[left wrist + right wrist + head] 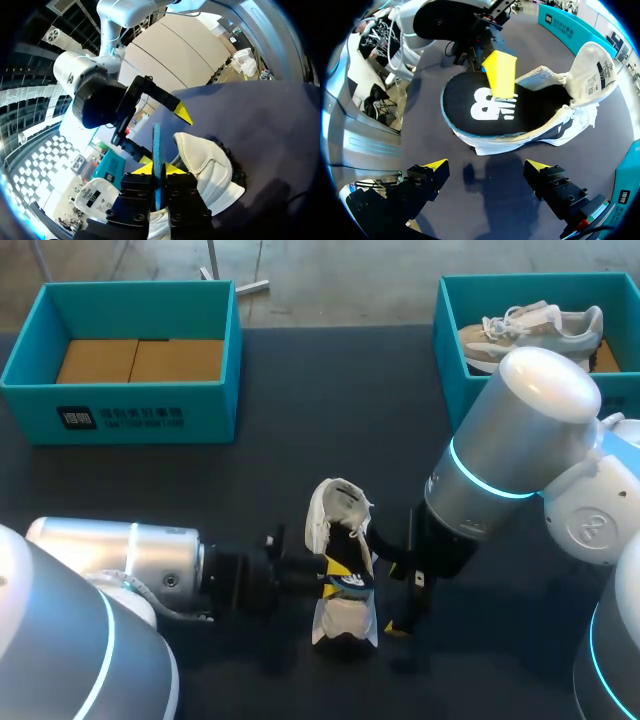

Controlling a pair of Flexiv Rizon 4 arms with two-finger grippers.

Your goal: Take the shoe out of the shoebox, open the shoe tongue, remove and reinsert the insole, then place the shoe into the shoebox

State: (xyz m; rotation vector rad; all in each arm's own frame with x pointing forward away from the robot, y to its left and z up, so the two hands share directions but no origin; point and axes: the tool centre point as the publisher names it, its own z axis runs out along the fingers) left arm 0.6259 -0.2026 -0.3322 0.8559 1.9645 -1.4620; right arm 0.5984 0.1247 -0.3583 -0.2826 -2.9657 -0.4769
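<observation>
Right wrist view: the shoe [540,132] lay unboxed before the gaping right end effector [486,165], tongue [595,70] open. The left end effector [159,169] pinched the insole [485,107]; boxing apparently remained.

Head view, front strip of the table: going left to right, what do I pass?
left arm → left gripper, pinching the insole → shoe → right gripper → right arm

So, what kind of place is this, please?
Probably a robot test bench, not a shop: a dark table with two teal shoeboxes, and two robot grippers at one shoe, the left gripper shut on its insole, the right gripper open beside it.
</observation>
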